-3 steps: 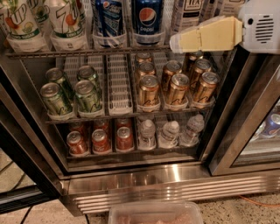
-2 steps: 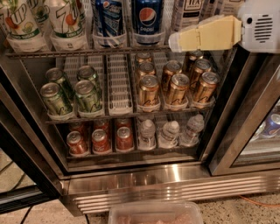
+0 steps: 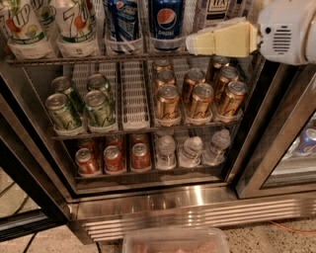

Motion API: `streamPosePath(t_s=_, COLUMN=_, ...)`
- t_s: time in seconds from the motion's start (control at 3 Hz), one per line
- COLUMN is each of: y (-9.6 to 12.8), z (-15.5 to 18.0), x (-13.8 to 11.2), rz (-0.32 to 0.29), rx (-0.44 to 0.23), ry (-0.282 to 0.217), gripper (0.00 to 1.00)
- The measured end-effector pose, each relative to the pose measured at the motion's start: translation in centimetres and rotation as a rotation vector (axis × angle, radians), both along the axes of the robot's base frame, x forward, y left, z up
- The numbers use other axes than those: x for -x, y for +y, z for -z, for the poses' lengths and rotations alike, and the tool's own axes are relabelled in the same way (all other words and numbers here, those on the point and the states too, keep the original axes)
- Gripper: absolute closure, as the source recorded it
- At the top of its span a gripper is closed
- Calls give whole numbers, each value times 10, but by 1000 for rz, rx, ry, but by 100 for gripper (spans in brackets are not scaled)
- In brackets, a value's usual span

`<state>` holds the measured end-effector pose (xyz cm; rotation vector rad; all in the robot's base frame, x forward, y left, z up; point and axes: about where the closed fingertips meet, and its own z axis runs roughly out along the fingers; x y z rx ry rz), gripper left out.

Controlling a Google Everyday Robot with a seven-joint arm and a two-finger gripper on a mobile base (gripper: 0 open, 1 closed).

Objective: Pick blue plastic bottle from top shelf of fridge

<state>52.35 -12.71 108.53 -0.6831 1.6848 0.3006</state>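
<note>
The fridge (image 3: 173, 210) stands open in the camera view. On its top shelf (image 3: 98, 58) stand green-labelled 7UP bottles (image 3: 74, 24) at left and dark blue Pepsi bottles (image 3: 165, 22) in the middle. Only the pale "TEA" label of a tea bottle (image 3: 216, 6) shows, at the top right edge; its cap is out of view. My gripper (image 3: 190, 44), cream-coloured on a white wrist (image 3: 286, 32), reaches in from the right. It points left, in front of the top shelf's right end, just below the tea bottle's label and beside the Pepsi bottles.
The middle rack holds green cans (image 3: 81, 106) and gold cans (image 3: 197, 96) with a white lane tray (image 3: 133, 96) between. The bottom rack holds red cans (image 3: 113, 158) and small water bottles (image 3: 190, 150). A neighbouring cooler door (image 3: 296, 148) is at right, and a clear tub (image 3: 173, 240) at the bottom edge.
My gripper has crept slightly to the left along the front of the top shelf. Nothing else has moved.
</note>
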Motion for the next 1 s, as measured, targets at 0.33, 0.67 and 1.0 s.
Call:
streamPosePath(t_s=0.33, y=0, z=5, x=-7, rz=30, rx=33, ry=-66, gripper=16)
streamPosePath(t_s=0.67, y=-3, z=9, x=-13, rz=79, rx=47, ry=-118, gripper=23)
streamPosePath(t_s=1.0, y=-3, z=6, x=-14, rz=92, rx=53, ry=-137, gripper=29)
